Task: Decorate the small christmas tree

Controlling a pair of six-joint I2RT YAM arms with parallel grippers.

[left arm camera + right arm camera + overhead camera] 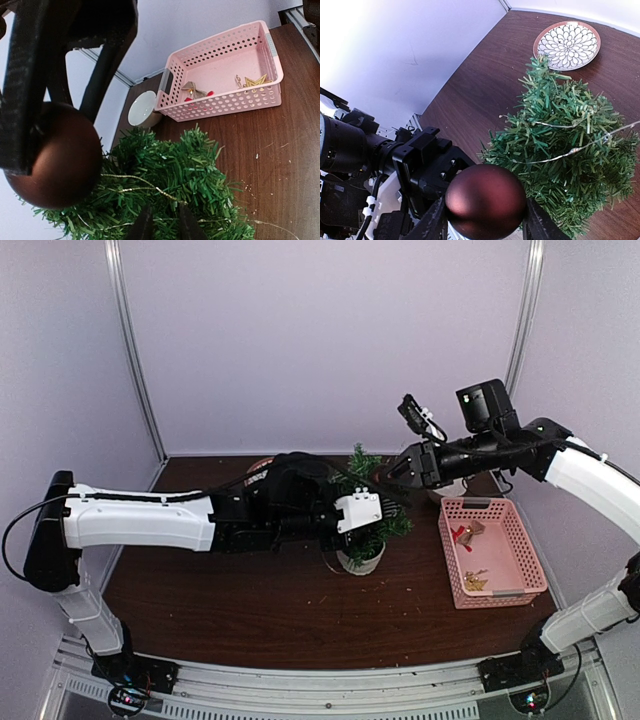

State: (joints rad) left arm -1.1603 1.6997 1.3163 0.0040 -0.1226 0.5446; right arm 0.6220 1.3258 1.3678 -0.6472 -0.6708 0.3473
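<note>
The small christmas tree [372, 525] stands in its white pot [360, 561] at mid-table, with both arms reaching into it. My right gripper [486, 212] is shut on a dark red-brown bauble [486, 200], held against the tree's [570, 150] upper branches. In the left wrist view the same bauble [55, 160] hangs at the left, and its gold thread [145, 189] runs across the needles to my left gripper [165, 222]. That gripper's fingers stand a narrow gap apart over the tree [190, 170], with the thread's end at the right fingertip [187, 220].
A pink perforated basket [520, 540] right of the tree holds a gold star [256, 80] and other small ornaments [195, 90]. A white cup [142, 109] stands behind the basket [220, 105]. A patterned plate [567, 45] lies beyond the tree.
</note>
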